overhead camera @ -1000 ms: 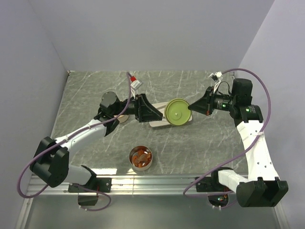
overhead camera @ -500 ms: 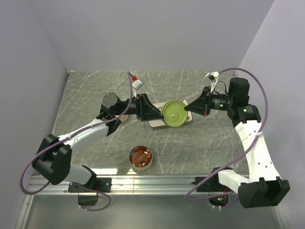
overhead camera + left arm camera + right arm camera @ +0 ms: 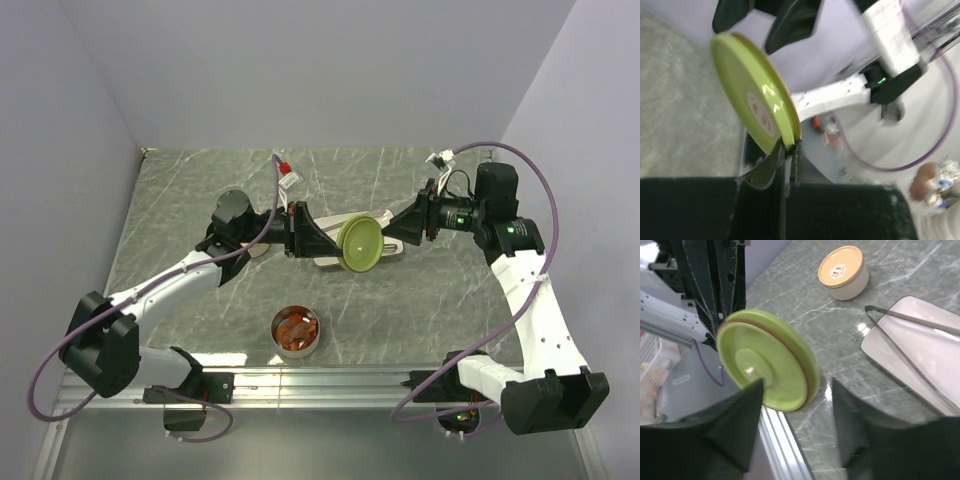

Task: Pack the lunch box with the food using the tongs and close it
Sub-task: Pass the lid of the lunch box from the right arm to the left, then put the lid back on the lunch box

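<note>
The tongs [image 3: 912, 319] lie flat on a white rectangular plate [image 3: 940, 365], pinching nothing. Their two thin arms are spread in a narrow V. In the right wrist view the joined end sits at the plate's corner at about 10 o'clock. The long axis runs from there toward 4 o'clock, where the open ends leave the picture. Neither gripper touches them. In the top view the tongs can be made out only in part.

Above the plate's edge, a green round lid [image 3: 360, 243] hangs on edge and tilted, its flat face toward the right wrist camera. The left gripper [image 3: 788, 147] is pressed together on the lid's rim, reaching in from 9 o'clock in the top view. The right gripper [image 3: 796, 385] comes from 3 o'clock, its fingers [image 3: 735, 425] spread either side of the lid. Whether they touch it I cannot tell.

At 10 o'clock from the tongs' joint, well apart, stands a tan-lidded tub [image 3: 843, 271] on the marbled table [image 3: 180, 200].

The food [image 3: 296, 329], orange-red chunks, sits in a round container [image 3: 277, 340] near the table's front edge, at 7 o'clock from the lid.
</note>
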Motion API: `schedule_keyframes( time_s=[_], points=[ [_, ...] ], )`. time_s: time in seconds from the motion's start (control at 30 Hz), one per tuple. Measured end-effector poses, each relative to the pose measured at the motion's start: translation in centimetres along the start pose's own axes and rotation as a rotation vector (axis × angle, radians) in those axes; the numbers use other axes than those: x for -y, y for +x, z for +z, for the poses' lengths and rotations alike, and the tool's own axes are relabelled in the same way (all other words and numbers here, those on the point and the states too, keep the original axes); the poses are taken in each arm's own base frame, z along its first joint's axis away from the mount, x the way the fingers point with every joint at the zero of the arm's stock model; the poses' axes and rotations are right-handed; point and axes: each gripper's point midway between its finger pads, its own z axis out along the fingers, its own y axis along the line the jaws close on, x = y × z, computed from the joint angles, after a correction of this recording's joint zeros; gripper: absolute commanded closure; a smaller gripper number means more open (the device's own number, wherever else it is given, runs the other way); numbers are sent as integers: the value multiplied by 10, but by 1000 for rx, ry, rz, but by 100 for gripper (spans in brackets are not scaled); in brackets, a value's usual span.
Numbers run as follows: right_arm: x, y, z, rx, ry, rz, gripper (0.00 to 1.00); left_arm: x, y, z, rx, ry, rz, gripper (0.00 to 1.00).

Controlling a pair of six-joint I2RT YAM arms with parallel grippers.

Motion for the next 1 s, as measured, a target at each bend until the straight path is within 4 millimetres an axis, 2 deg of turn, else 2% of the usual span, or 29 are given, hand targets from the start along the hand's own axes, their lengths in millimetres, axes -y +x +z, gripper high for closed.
schedule_keyframes(
  time_s=[0.07, 0.23, 0.37, 0.53, 0.7, 0.77, 1.0],
  points=[
    [4, 1, 0, -2, 20, 0, 22, -7, 6, -3, -45, -48, 37, 100],
    [16, 0, -2, 1, 79, 25, 14, -14, 22, -24, -180, -182, 260, 100],
    [26, -4, -5, 11, 122, 44, 13, -18, 42, -53, -295, -288, 444, 100],
    [37, -10, -3, 5, 152, 57, 13, -33, 75, -92, -485, -434, 646, 100],
    [47, -6, -2, -12, 185, 70, 14, -45, 120, -131, -679, -514, 848, 100],
    [51, -5, -2, -18, 200, 75, 13, -44, 132, -142, -740, -521, 912, 100],
    [61, 1, -2, -40, 237, 82, 13, -40, 136, -151, -845, -518, 1169, 100]
  ],
)
